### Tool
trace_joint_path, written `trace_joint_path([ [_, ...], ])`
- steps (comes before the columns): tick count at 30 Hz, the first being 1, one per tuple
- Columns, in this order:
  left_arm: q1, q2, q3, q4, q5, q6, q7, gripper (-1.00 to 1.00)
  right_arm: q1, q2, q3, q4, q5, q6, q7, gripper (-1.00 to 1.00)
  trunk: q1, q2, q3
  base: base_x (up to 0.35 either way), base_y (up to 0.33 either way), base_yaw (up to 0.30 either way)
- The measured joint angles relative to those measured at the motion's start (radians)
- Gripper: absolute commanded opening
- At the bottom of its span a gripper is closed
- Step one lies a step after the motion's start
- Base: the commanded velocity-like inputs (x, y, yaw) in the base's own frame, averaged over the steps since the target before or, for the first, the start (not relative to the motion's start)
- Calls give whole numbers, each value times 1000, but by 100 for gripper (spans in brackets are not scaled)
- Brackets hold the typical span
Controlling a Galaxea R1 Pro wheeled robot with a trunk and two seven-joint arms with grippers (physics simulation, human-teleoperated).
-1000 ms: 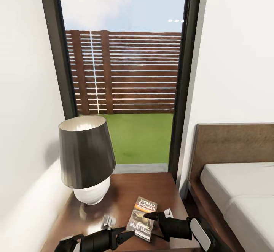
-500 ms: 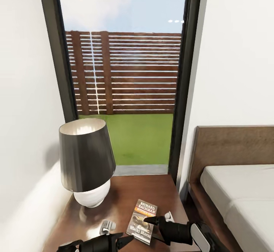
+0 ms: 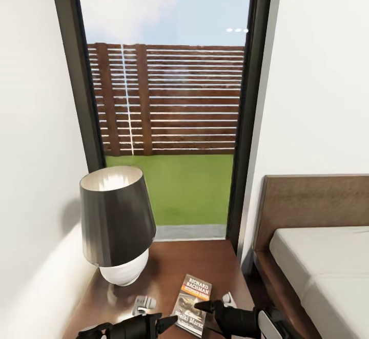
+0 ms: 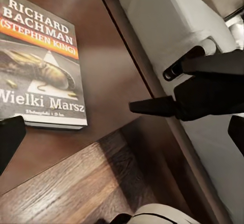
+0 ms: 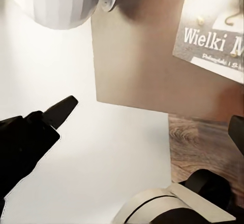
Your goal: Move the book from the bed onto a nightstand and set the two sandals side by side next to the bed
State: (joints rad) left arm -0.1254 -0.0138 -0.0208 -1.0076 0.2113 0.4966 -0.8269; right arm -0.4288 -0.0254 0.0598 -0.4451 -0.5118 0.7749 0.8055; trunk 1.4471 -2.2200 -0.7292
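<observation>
Book [image 3: 192, 303], thin glossy paperback, flat on smooth wooden nightstand [image 3: 205, 257]; both hands spread, empty

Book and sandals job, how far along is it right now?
Done: the book lies flat on the nightstand beside the lamp, off the bed. In hand: nothing; the left hand and right hand hang open near the book. Left: setting both sandals side by side by the bed.

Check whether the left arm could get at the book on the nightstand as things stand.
Probably yes. The book lies flat on the nightstand, uncovered, right beside the left gripper. The lamp stands well clear; the right gripper hovers over its near edge.
</observation>
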Motion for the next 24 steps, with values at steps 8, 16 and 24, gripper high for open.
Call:
trace_joint_path([
  [8, 0, 0, 0, 1, 2, 2, 639, 100, 0, -1, 3, 66, 532, -362, -4, 100, -31, 56, 25, 0, 0, 0],
  [16, 0, 0, 0, 1, 2, 2, 638, 100, 0, -1, 2, 68, 529, -363, -4, 100, -61, 112, 50, 0, 0, 0],
  [24, 0, 0, 0, 1, 2, 2, 638, 100, 0, -1, 2, 68, 530, -363, -4, 100, -92, 168, 75, 0, 0, 0],
])
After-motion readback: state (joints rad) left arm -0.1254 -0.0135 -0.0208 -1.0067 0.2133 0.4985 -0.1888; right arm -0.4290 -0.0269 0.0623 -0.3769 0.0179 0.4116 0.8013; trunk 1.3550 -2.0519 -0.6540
